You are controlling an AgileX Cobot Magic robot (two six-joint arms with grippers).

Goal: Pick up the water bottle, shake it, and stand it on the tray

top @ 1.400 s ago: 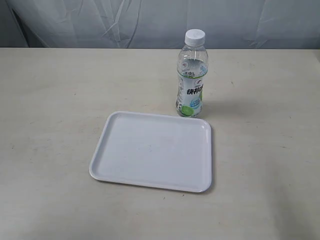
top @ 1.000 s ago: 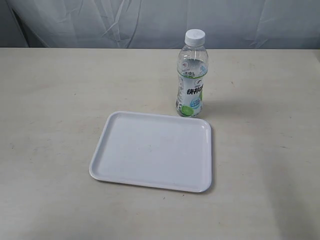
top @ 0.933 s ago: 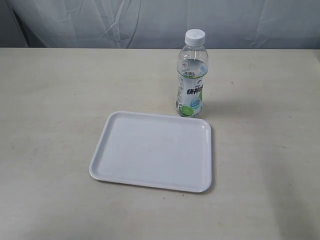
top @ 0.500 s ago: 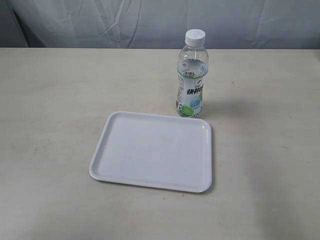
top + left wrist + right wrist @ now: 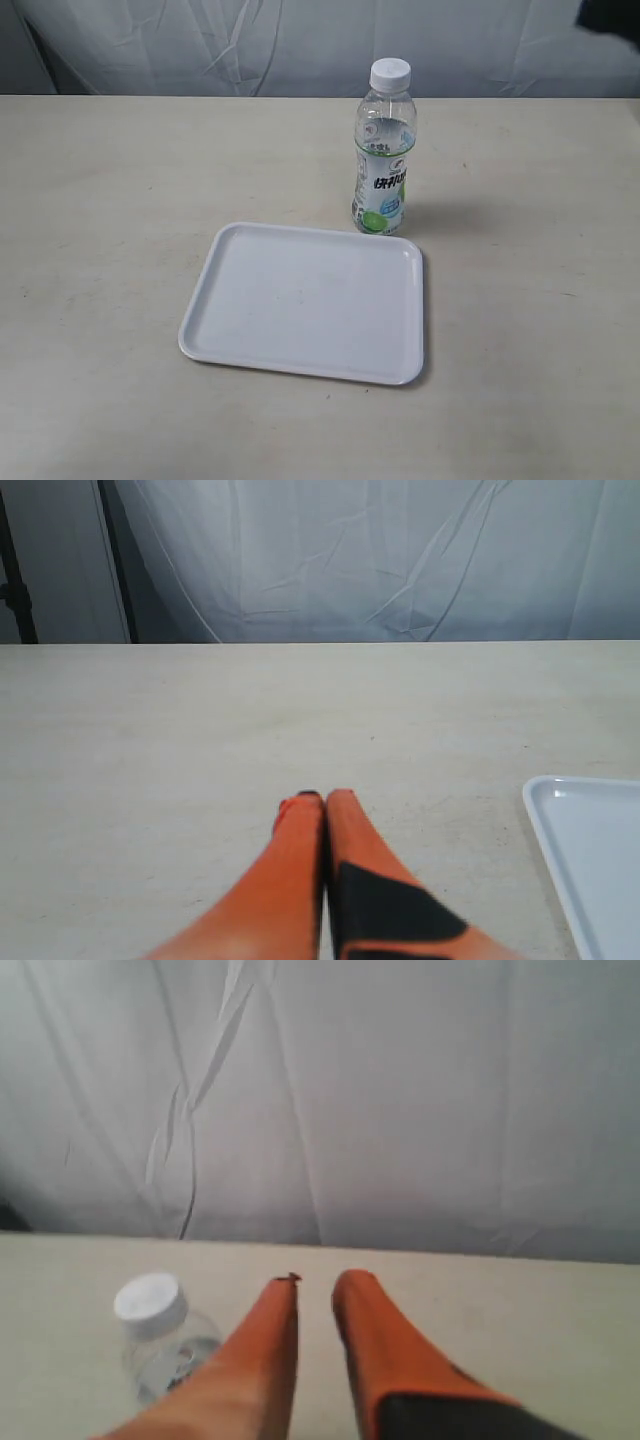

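Water bottle: clear plastic, white cap, white-and-blue label with dark characters and a green circle. Tray: plain white; bench: pale beige. Left pincer and right pincer: orange, black patches.

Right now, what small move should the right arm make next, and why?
Probably spread the right gripper wider and swing it toward the water bottle. It stands upright, ungripped, on the table just beyond the tray, off to the gripper's side in the right wrist view, and the gripper's gap looks narrower than the bottle.
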